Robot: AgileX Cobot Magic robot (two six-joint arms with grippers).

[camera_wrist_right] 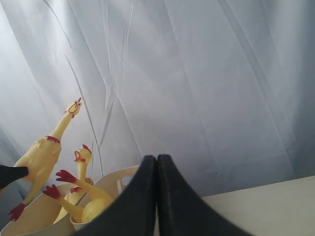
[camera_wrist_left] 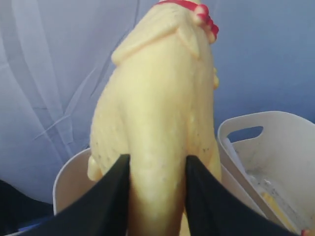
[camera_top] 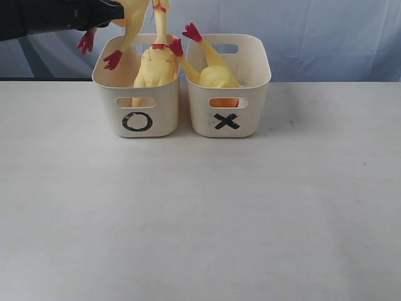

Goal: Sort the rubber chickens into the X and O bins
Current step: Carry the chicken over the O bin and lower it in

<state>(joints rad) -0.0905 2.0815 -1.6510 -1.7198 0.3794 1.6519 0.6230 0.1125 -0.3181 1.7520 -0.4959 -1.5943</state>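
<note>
My left gripper (camera_top: 119,15) hangs above the O bin (camera_top: 139,122), shut on the body of a rubber chicken (camera_top: 128,34) whose red feet dangle over the bin's left rim. The left wrist view shows that yellow body (camera_wrist_left: 157,98) pinched between the black fingers (camera_wrist_left: 110,196). A second chicken (camera_top: 153,69) stands in the O bin with its neck upright. In the X bin (camera_top: 227,122) a third chicken (camera_top: 216,75) lies head down, its red feet up. My right gripper (camera_wrist_right: 157,160) is shut with nothing in it, to the right of the bins and out of the exterior view.
Both bins stand side by side at the back of a white table (camera_top: 200,213). A pale blue curtain (camera_top: 326,31) hangs behind them. The right wrist view shows the held chicken (camera_wrist_right: 42,152) tilted, head up, above the bins.
</note>
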